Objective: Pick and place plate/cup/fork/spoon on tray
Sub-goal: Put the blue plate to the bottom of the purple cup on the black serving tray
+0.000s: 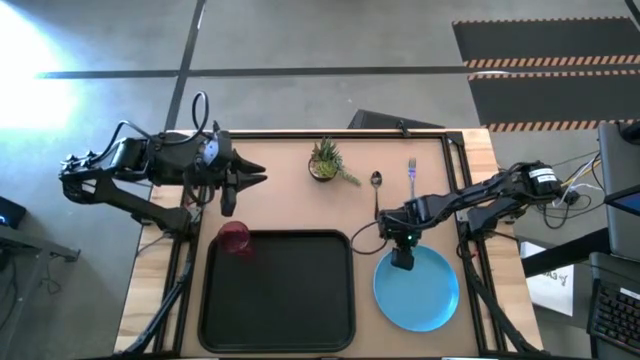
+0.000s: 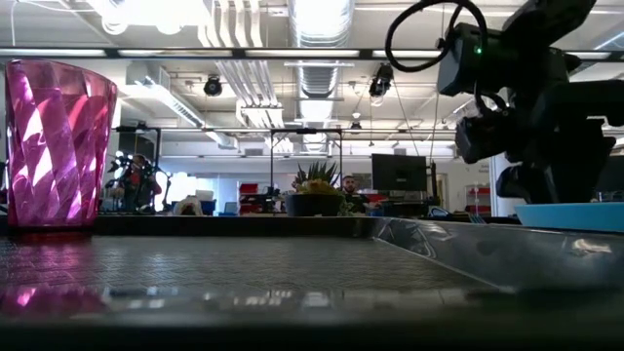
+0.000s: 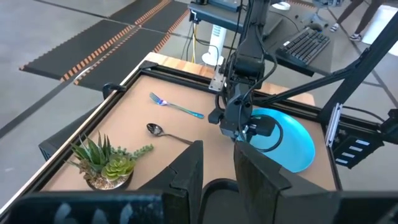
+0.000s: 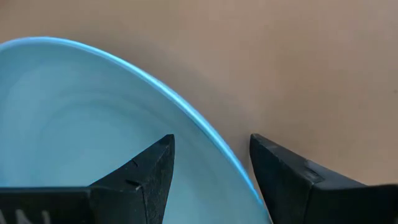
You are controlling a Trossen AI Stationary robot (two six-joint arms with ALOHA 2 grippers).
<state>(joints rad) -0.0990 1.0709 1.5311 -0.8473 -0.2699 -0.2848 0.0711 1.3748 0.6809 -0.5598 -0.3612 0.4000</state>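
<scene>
High view: a large black rectangular tray with rounded corners and a raised rim (image 1: 277, 290) lies on the brown tabletop (image 1: 290, 175) toward the near left, with a small pink translucent plastic tumbler (image 1: 234, 238) standing upright at its far left corner, on or just at the rim. A large round flat light-blue plate (image 1: 420, 295) lies on the table just right of the tray. A small dark metallic spoon (image 1: 376, 186) and a slim blue-handled fork with silvery tines (image 1: 411, 176) lie side by side beyond the plate, apart from each other; a small potted green plant (image 1: 325, 160) stands to their left. The left gripper (image 1: 229, 197) hangs above the table beyond the tumbler, holding nothing; the right gripper (image 1: 402, 261) sits over the plate's far rim. Low view: the tumbler (image 2: 57, 146) stands upright at left on the tray's textured floor (image 2: 253, 263); the plate's edge (image 2: 570, 215) shows at right beneath the dark right arm, and the plant (image 2: 315, 193) stands behind the tray. Left wrist view: the left gripper (image 3: 217, 168) shows its two dark fingers a narrow gap apart, empty; beyond lie the plant (image 3: 109, 163), spoon (image 3: 163, 132), fork (image 3: 177, 107) and plate (image 3: 292, 140), with the right arm over the plate. Right wrist view: the right gripper (image 4: 211, 163) has its fingers spread wide, straddling the plate's rim (image 4: 186, 118), one finger over the plate and the other over the bare table; contact cannot be told.
</scene>
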